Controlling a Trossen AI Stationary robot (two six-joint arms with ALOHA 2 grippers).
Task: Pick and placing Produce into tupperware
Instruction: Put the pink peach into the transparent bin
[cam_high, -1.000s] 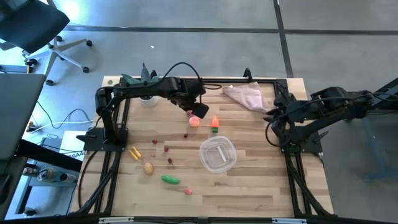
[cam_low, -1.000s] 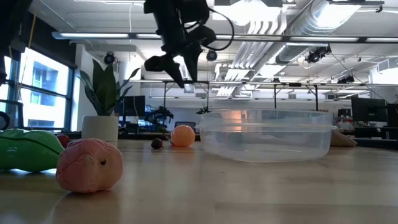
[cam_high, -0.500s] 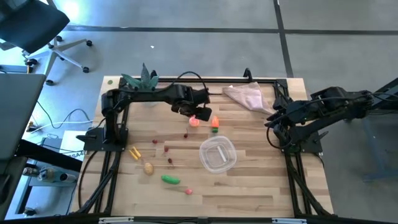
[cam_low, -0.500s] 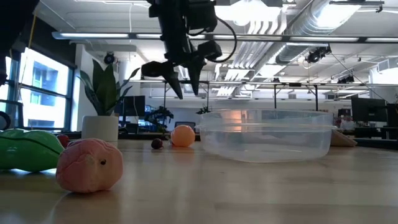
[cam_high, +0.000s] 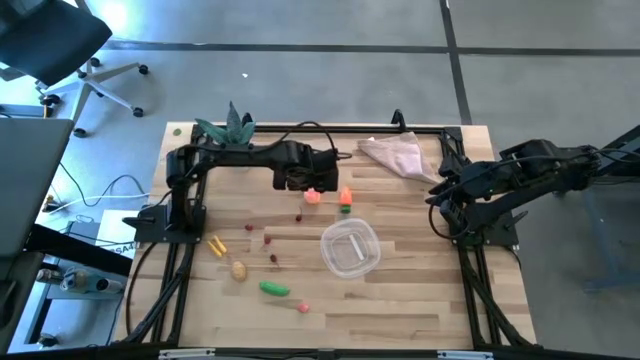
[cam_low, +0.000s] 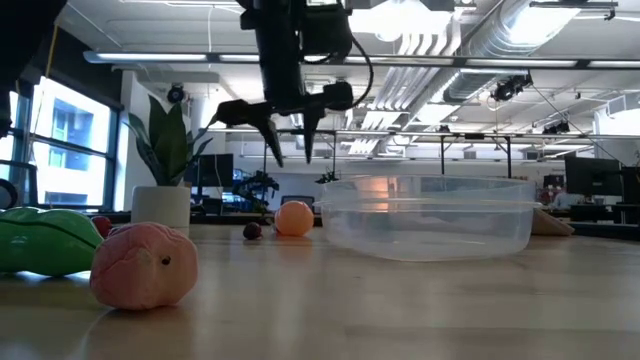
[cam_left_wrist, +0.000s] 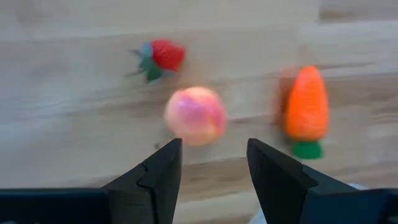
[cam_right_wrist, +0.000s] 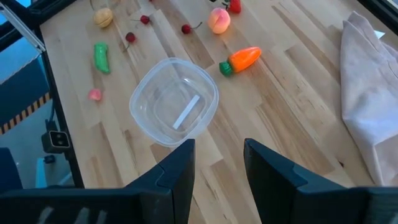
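Pink peach (cam_left_wrist: 194, 116) untouched; left end effector (cam_left_wrist: 208, 163) coming down above it, fingers part open.

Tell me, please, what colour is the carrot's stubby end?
Green, below an orange body; the carrot shows best in the left wrist view.

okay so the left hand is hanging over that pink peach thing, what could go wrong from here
1. The pink peach is round, so if the open left hand comes down off-center, a finger could nudge it and it may roll across the table.
2. The strawberry and carrot lie close by; a wide approach might bump one.
3. The tupperware is light and see-through, so a low carry could clip its rim and push it.
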